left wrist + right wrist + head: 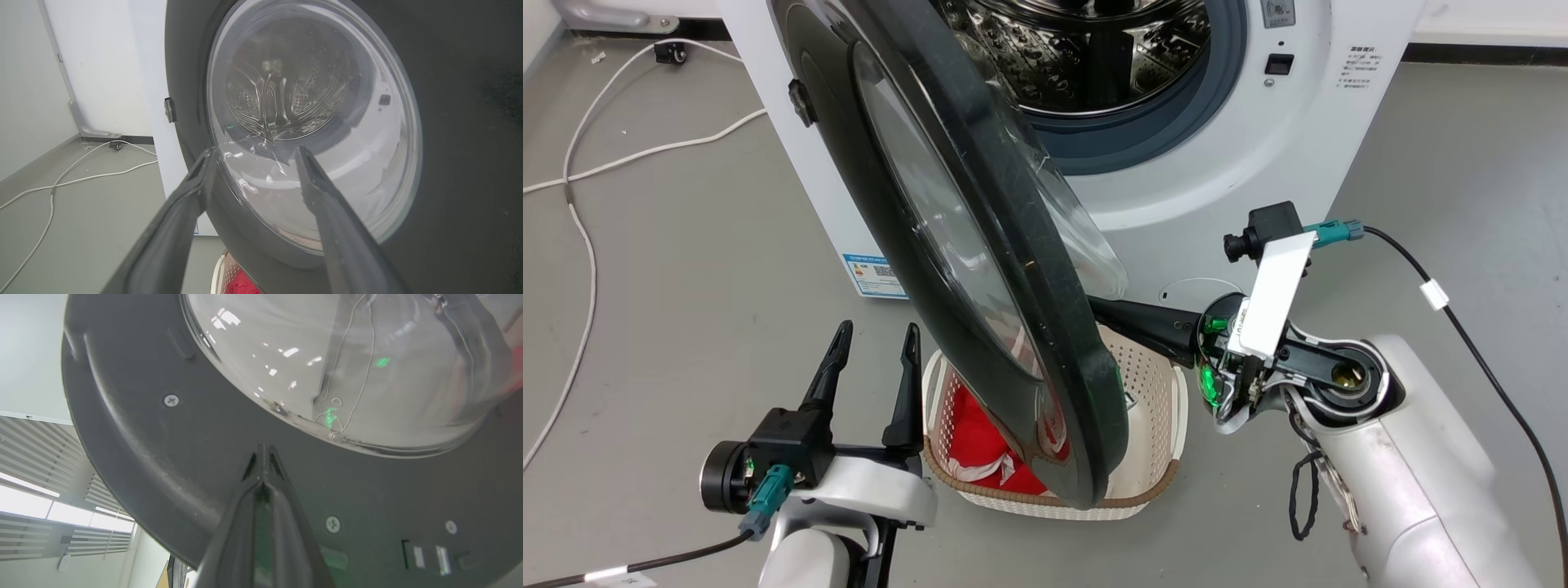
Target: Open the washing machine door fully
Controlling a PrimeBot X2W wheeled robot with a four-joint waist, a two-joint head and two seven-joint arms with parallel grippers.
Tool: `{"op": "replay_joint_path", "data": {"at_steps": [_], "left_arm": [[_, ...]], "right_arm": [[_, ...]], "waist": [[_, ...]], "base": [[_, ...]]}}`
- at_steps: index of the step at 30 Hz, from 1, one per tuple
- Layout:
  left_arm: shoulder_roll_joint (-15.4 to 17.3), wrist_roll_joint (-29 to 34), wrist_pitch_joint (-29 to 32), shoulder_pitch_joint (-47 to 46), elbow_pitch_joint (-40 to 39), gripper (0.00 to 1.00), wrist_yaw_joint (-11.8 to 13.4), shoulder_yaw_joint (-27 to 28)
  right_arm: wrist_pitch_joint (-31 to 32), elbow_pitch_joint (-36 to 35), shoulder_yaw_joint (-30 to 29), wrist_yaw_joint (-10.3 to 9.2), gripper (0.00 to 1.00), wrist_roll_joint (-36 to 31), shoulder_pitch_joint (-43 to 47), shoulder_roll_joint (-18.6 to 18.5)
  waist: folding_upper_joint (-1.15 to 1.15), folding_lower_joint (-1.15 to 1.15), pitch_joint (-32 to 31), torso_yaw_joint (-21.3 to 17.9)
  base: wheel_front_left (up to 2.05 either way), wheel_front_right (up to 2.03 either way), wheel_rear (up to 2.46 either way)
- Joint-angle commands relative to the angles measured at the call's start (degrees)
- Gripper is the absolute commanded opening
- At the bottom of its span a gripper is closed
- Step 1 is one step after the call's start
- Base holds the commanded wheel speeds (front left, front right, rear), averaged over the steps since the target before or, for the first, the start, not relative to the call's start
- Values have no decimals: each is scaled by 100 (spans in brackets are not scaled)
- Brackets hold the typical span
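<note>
**Grey floor, door part-way out: pushing from the inside face**

Grey smooth floor [686,286] runs before the white boxy front-loading washing machine [1258,163], whose perforated steel drum [1086,49] stands exposed. The large round glossy black washing machine door [1005,245] stands swung out on the hinge at your left, edge-on in the head view. Its free rim hangs above a white perforated plastic basket [1152,384] that holds red cloth [980,441]. By this judgement it is roughly half open, not fully.

Your right gripper [261,457] reaches behind the door. Its two dark fingers are pressed together with nothing between them. The tips appear to meet the dark inner frame just below the clear bulging glass bowl [367,355]. Whether they truly touch cannot be told.

Your left gripper [878,331] hangs at the lower left, its fingers spread wide and empty. It faces the door's outer side, apart from it.

Handling, as a judgement:
- The door is stiff and swings only about its hinge, so it needs a steady sideways push rather than a grasp.
- Its gloss will let a fingertip slide; bear on the matt inner frame near the free rim, where leverage is greatest.
- Keep off the glass, which is curved, slippery and the likeliest part to mark.
- Mind the basket beneath the rim.
</note>
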Motion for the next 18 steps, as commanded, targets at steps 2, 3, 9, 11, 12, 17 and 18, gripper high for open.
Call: {"op": "replay_joint_path", "data": {"at_steps": [2,3,9,11,12,17,18], "left_arm": [[4,18,-15,22,-17,100,14,-1],[3,12,-15,20,-15,100,17,-4],[4,1,-15,33,-2,100,38,9],[4,-11,-15,25,10,100,33,2],[4,-14,-15,23,10,100,36,4],[3,7,-15,-13,31,100,36,12],[3,12,-15,-15,31,100,42,22]], "right_arm": [[-43,-79,77,0,0,75,127,71],[-62,-115,113,0,0,112,146,78],[-187,-338,343,0,0,242,266,93],[-290,-436,367,0,0,275,290,92],[-362,-471,366,0,0,288,316,87],[-1025,-627,180,0,0,123,425,65],[-1181,-649,90,0,0,106,466,58]], "waist": [[0,1,5,0],[0,1,9,-4],[0,1,24,-56],[0,1,30,-69],[0,1,32,-83],[0,1,56,-152],[0,1,53,-168]], "base": [[0,0,0],[0,0,0],[0,0,0],[0,0,0],[0,0,0],[0,0,0],[0,0,0]]}}
